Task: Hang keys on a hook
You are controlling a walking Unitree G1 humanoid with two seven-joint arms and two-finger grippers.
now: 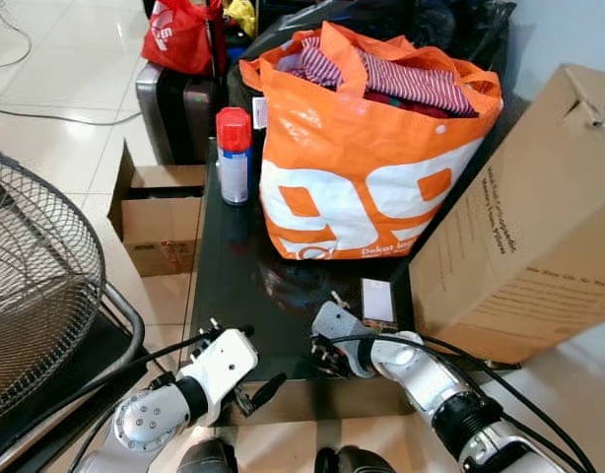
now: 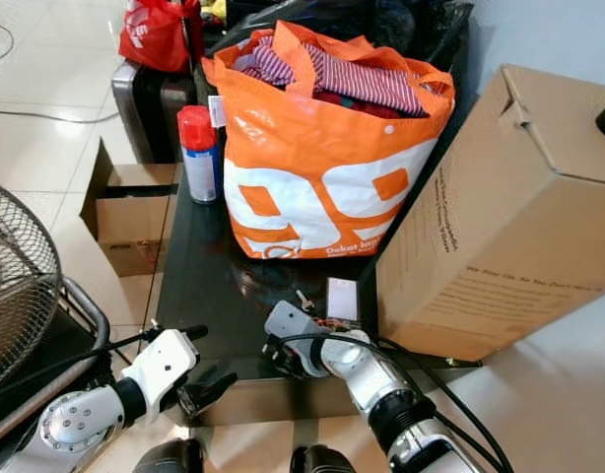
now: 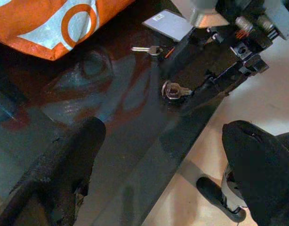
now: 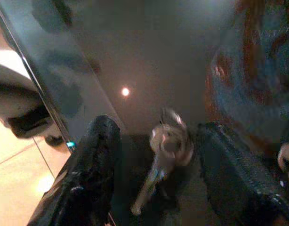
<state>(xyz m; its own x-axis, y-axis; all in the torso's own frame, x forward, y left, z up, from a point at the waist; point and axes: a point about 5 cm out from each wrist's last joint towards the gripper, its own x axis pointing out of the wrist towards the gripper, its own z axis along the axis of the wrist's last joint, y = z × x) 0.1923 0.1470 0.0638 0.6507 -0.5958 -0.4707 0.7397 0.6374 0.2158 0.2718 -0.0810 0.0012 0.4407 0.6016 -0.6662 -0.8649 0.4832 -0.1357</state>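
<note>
On the table [image 1: 234,286], the bag [image 1: 371,158] stands at the middle back. Left of the bag stands a spray can [image 1: 233,155]; right of it leans a cardboard box [image 1: 524,227]. Before the bag lie a card [image 1: 378,301] and keys [image 3: 175,90].

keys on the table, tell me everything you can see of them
The keys are small silvery metal pieces on a ring, lying flat on the glossy black table near its front edge. A separate silver key lies further in, by a white card. The right claw is over the bunch with its fingers open either side; the wrist view is blurred, so contact is unclear. The left claw hangs open at the table edge.
</note>
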